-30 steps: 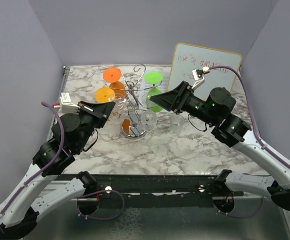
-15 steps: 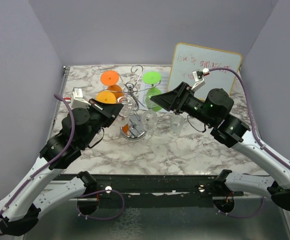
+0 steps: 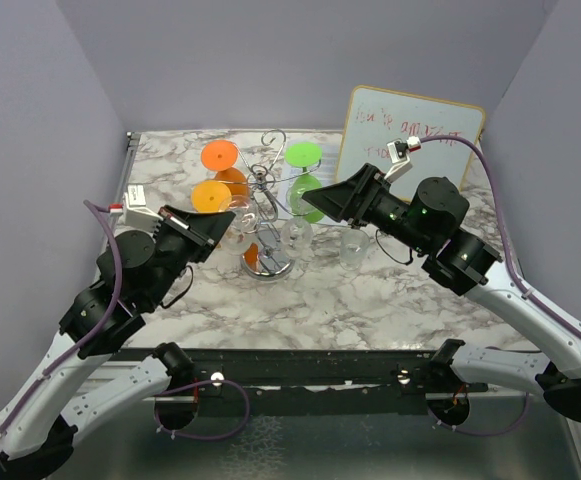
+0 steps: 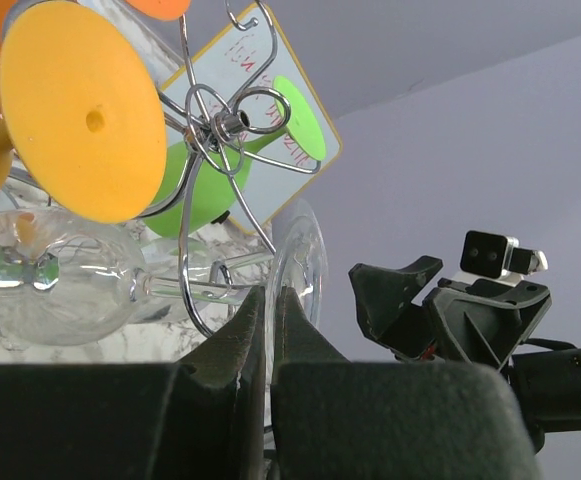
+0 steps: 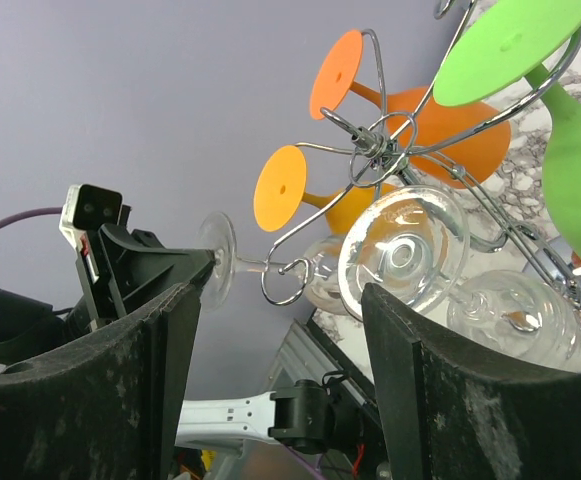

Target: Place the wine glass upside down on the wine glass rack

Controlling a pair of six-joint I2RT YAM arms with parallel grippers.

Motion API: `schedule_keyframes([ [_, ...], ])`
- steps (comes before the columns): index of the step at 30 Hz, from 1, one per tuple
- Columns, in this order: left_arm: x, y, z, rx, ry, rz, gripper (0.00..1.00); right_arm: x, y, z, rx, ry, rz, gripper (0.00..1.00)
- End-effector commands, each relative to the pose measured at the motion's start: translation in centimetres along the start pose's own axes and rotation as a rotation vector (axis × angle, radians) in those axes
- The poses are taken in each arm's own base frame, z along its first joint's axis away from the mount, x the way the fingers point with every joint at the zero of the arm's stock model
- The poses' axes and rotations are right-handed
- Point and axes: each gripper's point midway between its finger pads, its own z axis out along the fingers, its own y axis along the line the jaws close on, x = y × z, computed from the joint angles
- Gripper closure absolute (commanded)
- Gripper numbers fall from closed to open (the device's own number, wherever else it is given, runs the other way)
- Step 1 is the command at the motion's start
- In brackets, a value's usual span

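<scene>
Heads up: your left claw (image 4: 268, 298) pushed in toward the wine glass rack (image 4: 220, 125) a moment ago and has now eased back out to the rack's 8 o'clock. It's pinched tight on the foot of the clear wine glass (image 4: 90, 295), which is upside down with its stem in one of the loop arms, far as I can tell. So I'd say it's hooked and bowl-down already. Your right claw (image 5: 275, 310) sits spread wide at the rack's 3 o'clock, gripping nothing I can see.
</scene>
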Motion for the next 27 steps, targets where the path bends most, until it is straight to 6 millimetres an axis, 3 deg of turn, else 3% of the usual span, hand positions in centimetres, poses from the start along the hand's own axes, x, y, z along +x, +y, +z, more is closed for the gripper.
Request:
schedule_keyframes([
  [1, 0.3, -0.8, -0.6, 0.03, 0.031, -0.022, 1.0, -0.1, -0.6, 0.0, 0.028, -0.012, -0.015, 0.3],
  [12, 2.1, -2.1, -0.7, 0.08, 0.135, -0.014, 1.0, -0.1, -0.8, -0.2, 0.032, -0.016, -0.007, 0.3],
  [24, 2.9, -0.6, 1.1, 0.029, 0.136, 0.049, 1.0, 0.0, -1.3, -0.6, 0.05, -0.024, -0.01, 0.3],
  [27, 3.2, -0.1, 1.5, 0.011, 0.14, 0.063, 0.93, -0.1, -1.4, -0.7, 0.056, -0.03, -0.012, 0.3],
])
